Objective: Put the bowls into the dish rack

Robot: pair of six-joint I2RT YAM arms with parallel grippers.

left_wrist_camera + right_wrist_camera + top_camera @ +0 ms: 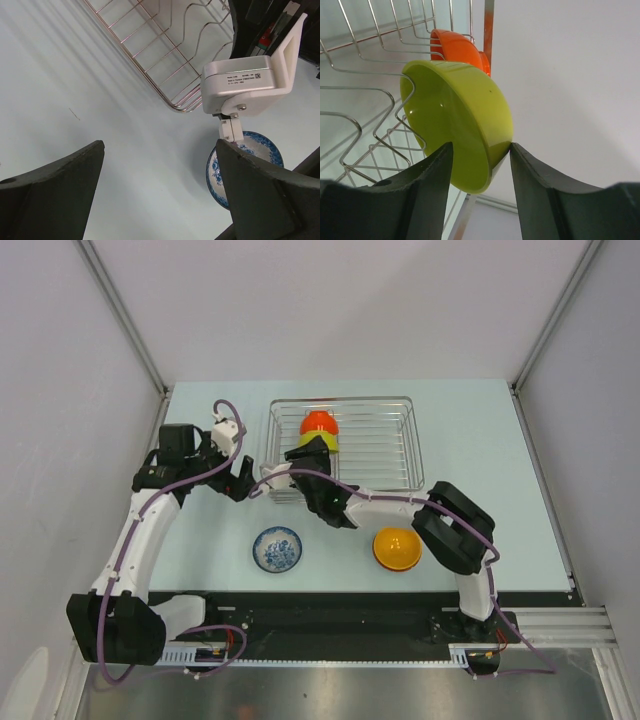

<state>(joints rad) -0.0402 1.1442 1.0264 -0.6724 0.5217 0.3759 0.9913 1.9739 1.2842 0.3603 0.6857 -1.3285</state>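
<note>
While my right pincer [308,453] is straddling the green bowl [324,443] in the dish rack [395,445], the blue bowl [277,548] is lying five o'clock from my nearer left pincer [248,488]. Left wrist: released, empty. Right wrist: releasing the green bowl.

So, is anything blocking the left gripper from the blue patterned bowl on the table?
Nothing visible lies between them. The left gripper is open over the table, the blue patterned bowl just ahead. The right arm's wrist camera hangs close beside that path.
</note>
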